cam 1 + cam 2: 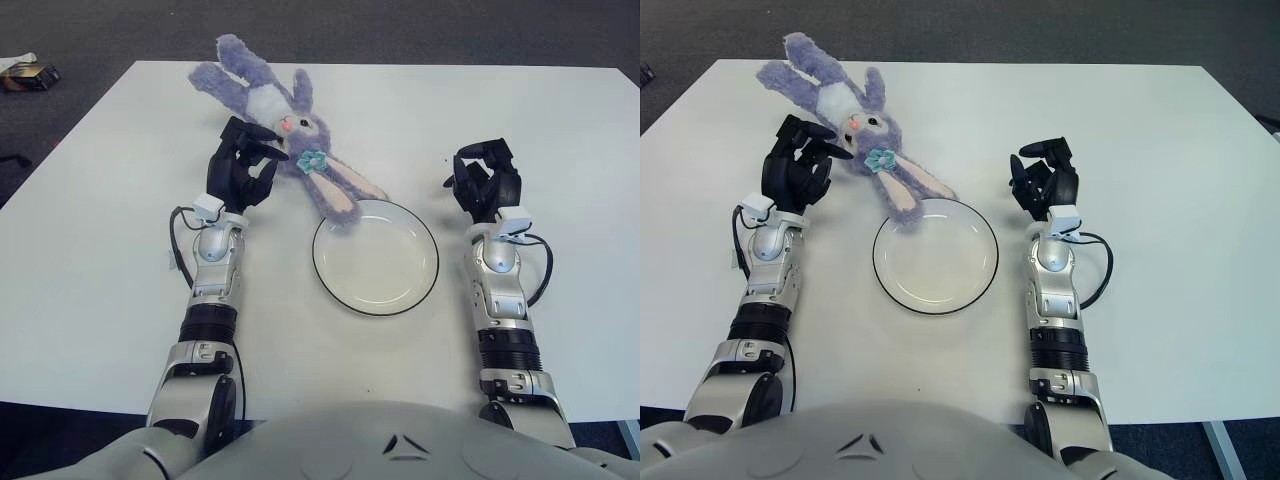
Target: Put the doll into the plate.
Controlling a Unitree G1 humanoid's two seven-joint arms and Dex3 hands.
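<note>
A purple plush rabbit doll lies on the white table at the back, legs pointing away, long ears reaching toward me. One ear tip rests at the rim of the white plate with a dark edge, which lies in the middle between my arms. My left hand is just left of the doll's head, fingers partly curled and holding nothing, fingertips close to the head. My right hand is right of the plate, fingers relaxed and empty.
A small dark object lies on the floor beyond the table's far left corner. The table's left edge runs diagonally near my left arm.
</note>
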